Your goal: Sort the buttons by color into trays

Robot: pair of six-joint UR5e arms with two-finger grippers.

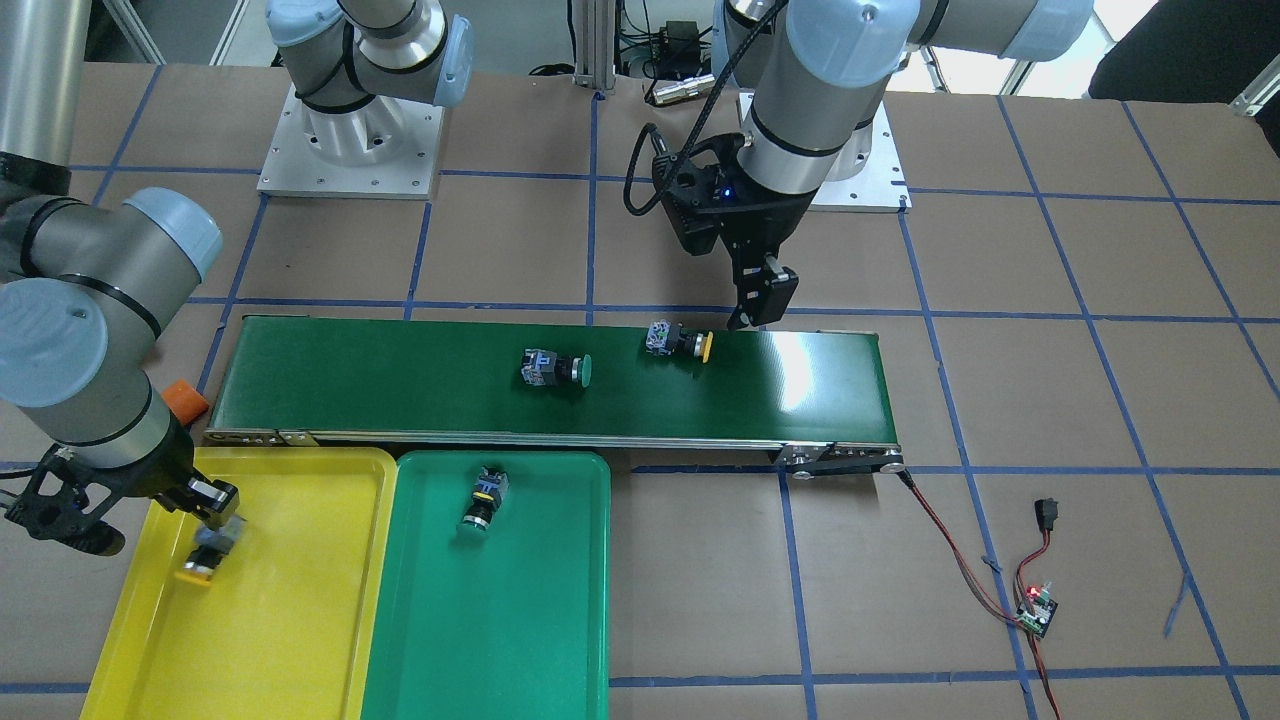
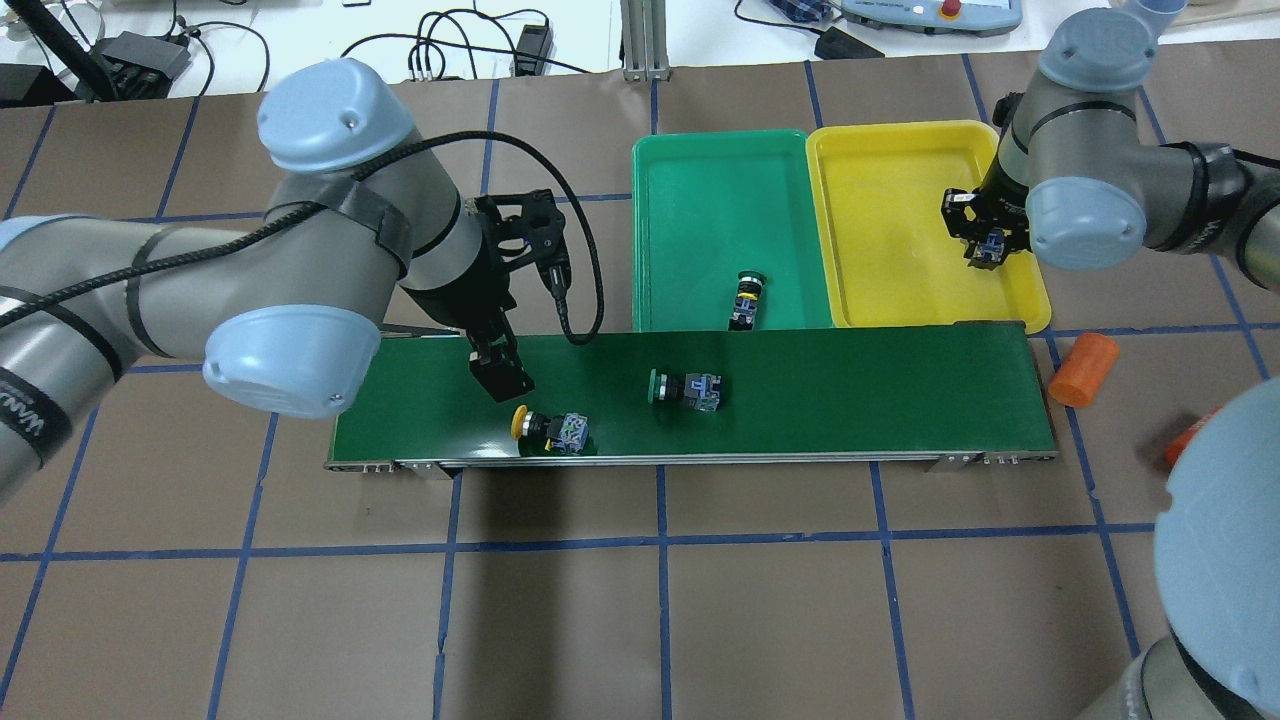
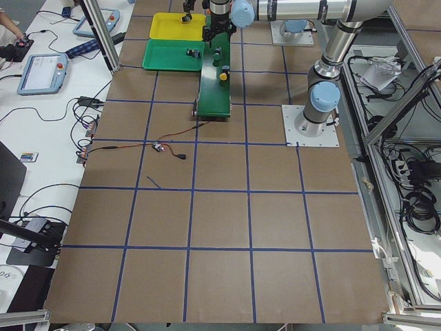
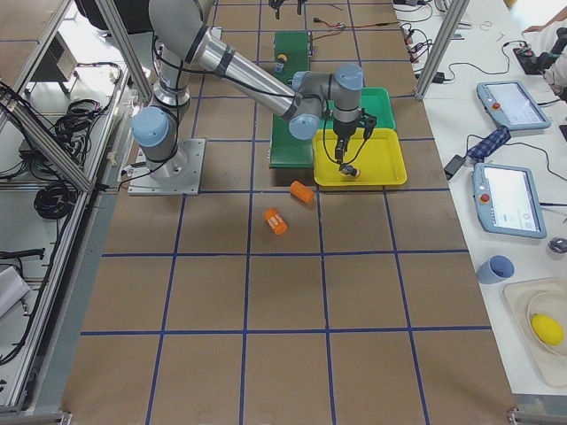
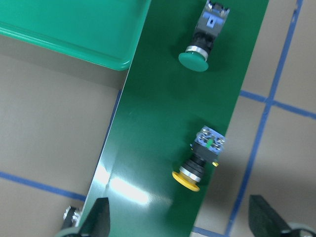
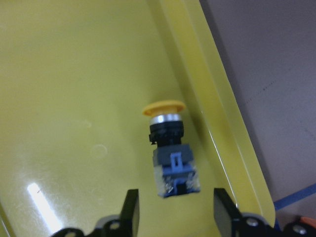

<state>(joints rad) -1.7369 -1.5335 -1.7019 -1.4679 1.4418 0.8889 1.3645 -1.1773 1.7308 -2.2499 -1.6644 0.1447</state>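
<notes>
**Left gripper** (image 2: 505,380), fingers wide apart and empty, over the long dark-green conveyor belt (image 2: 860,390). Two black-and-blue push-button switches lie along the belt, caps toward that gripper's end: a yellow-capped switch (image 2: 548,426) and a green-capped switch (image 2: 685,387). The second green-capped switch (image 2: 745,298) lies in the green plastic tray (image 2: 700,170), cap away from the belt. The second yellow-capped switch (image 6: 174,158), just let go, is falling into the yellow plastic tray (image 2: 880,160) from between the right gripper's (image 2: 986,250) parted fingers, cap away from them.
</notes>
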